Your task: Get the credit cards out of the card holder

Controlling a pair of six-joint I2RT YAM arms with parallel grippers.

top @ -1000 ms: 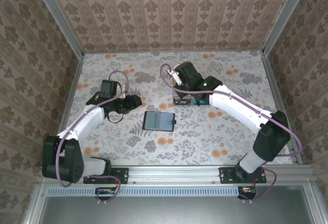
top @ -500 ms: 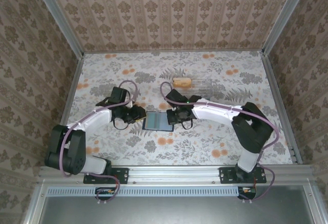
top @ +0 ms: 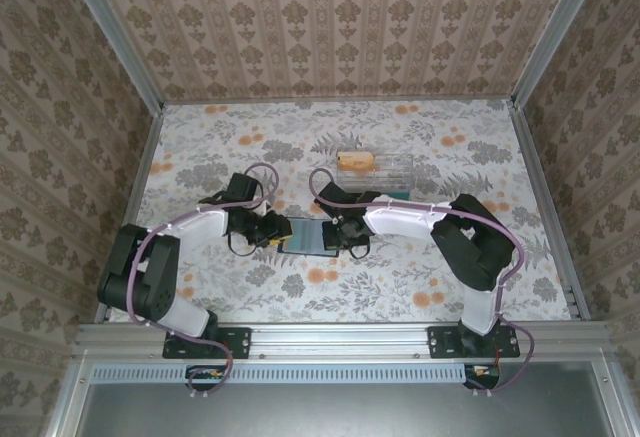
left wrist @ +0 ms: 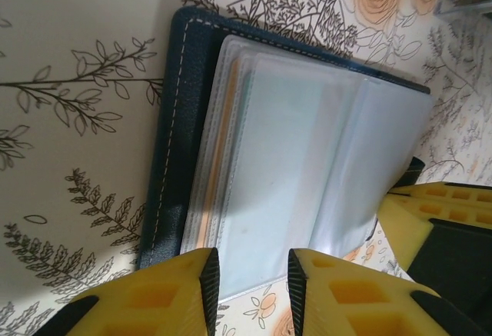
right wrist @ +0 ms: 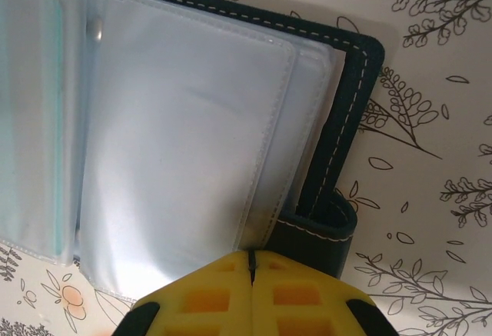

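now that both arms have swung in, from above we see the left gripper (top: pixel 275 235) and right gripper (top: pixel 345 235) flanking the open card holder (top: pixel 308 236); left wrist view, fingers (left wrist: pixel 177 290) apart over its sleeves; right wrist view, fingers (right wrist: pixel 207 294) pressed shut at its corner, so we judge card pulling can start

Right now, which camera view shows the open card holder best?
Left wrist: the card holder nearly whole, navy cover and clear sleeves spread. Right wrist shows one corner; top external shows it small.

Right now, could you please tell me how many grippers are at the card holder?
2. The left gripper, jaws apart, is at the left edge of the card holder; the right gripper, shut, is at its right edge.
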